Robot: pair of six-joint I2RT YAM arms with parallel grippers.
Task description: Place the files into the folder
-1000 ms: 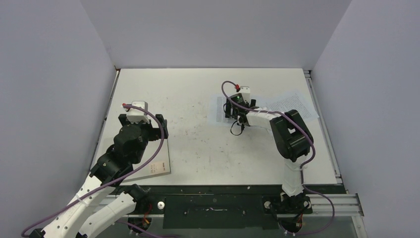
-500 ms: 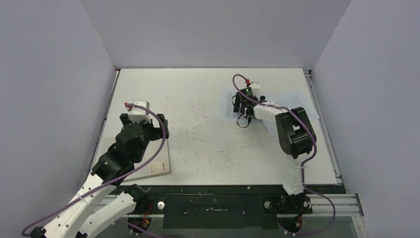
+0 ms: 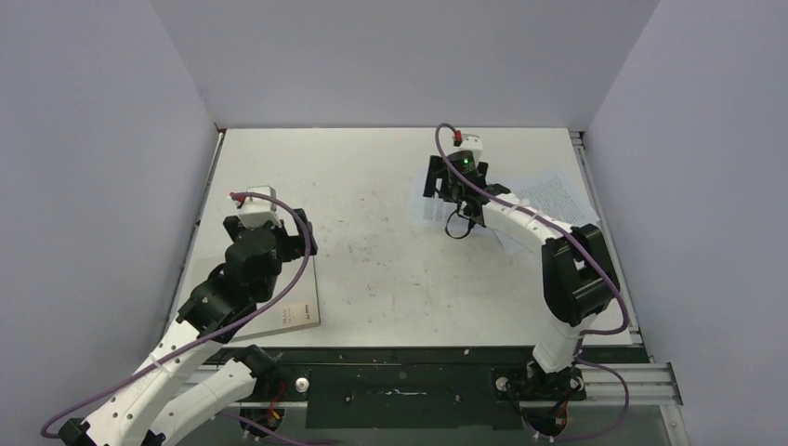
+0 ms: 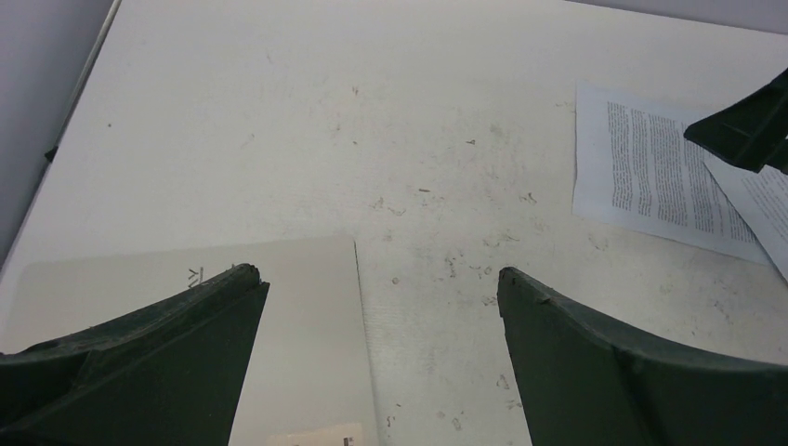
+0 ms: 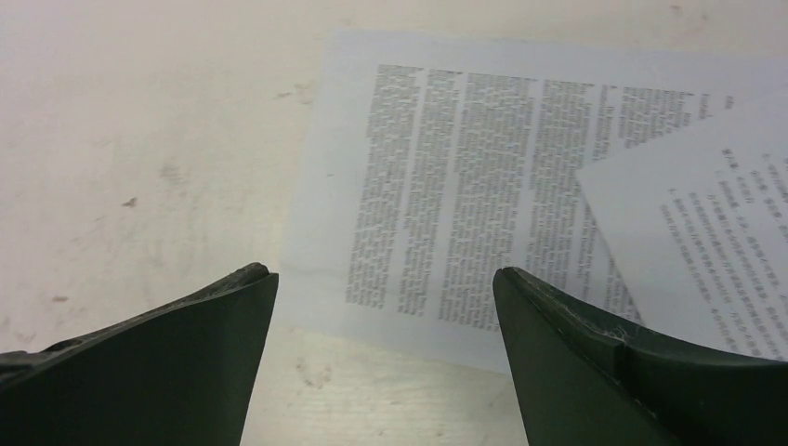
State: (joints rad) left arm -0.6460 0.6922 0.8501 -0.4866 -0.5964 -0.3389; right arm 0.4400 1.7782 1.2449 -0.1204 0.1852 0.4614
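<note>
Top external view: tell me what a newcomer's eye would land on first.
First come the two files, white sheets of dense print overlapping at the far right of the table, with the open right gripper poised above the left sheet. Next comes the pale folder, lying flat at the near left beneath the open left gripper.

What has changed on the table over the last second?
The right fingers rose above the files, open and empty. The left fingers hardly moved, open above the folder. The left file has slid a little to the right; the other file and the folder lie where they were.
</note>
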